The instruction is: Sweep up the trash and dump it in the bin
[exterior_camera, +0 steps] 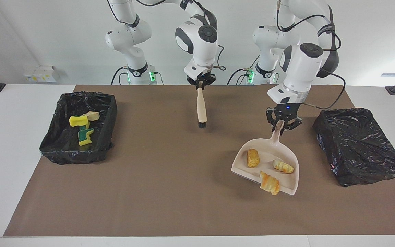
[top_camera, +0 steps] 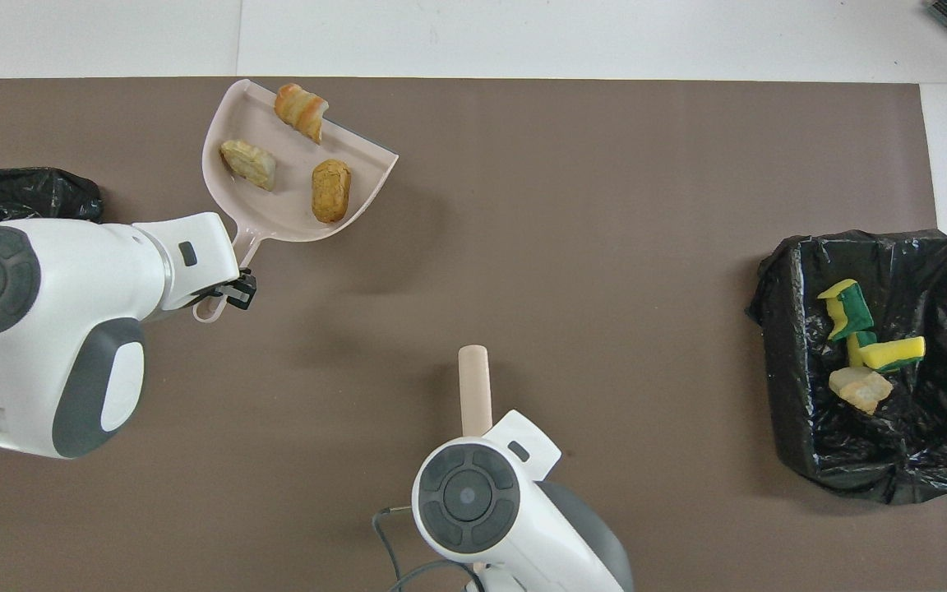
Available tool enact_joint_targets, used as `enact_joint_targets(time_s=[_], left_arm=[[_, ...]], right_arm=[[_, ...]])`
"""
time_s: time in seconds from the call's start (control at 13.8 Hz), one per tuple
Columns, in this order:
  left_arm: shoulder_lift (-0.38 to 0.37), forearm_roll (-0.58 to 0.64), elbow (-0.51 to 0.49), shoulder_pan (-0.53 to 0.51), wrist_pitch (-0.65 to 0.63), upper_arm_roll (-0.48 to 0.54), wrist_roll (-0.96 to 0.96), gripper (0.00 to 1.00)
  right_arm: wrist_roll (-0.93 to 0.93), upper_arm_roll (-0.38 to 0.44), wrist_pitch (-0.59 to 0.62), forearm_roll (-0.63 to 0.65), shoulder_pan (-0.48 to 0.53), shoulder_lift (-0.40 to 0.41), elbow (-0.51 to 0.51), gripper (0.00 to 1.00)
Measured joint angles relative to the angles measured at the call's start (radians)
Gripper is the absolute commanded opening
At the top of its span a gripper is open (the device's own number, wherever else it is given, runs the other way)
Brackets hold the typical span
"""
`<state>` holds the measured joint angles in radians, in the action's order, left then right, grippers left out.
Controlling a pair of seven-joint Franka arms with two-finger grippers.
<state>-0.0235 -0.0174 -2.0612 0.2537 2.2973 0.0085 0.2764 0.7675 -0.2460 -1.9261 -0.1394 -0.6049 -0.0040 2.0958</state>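
three trash point(exterior_camera: 265, 168) lumps near dustpan point(exterior_camera: 288, 155) lip, left pincer point(exterior_camera: 282, 124) clamps dustpan, right pincer point(exterior_camera: 201, 82) clamps brush point(exterior_camera: 201, 109)

Table point(exterior_camera: 12, 144): brown mat point(exterior_camera: 170, 185), two black-lined bins point(exterior_camera: 79, 127) point(exterior_camera: 358, 145).

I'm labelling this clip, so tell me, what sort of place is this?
Most likely a robotics lab test bench, not a home: two white robot arms mounted at a white table covered by a brown mat, with bag-lined bins and toy food scraps staged as trash.
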Motion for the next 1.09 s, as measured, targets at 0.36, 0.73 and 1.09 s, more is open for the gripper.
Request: enact_joint_targets(time_s=[0.36,0.73,1.09], left_arm=[[-0.001,-0.009,0.1,-0.109,-0.035,0.004,0.003,0.0],[-0.002,-0.011,0.189,-0.208,-0.165,0.006,0.071,0.0],[-0.002,-0.128,0.227,-0.344,-0.183,0.01,0.244,0.0]], right_arm=[[0.129,-0.003,-0.172,-0.005,-0.127,0.029,0.075,0.0],[0.141,0.008,-0.19,-0.004,-0.121,0.073,0.074,1.0],[0.122,0.017,-0.043,0.01,-0.032,0.073,-0.049,1.0]])
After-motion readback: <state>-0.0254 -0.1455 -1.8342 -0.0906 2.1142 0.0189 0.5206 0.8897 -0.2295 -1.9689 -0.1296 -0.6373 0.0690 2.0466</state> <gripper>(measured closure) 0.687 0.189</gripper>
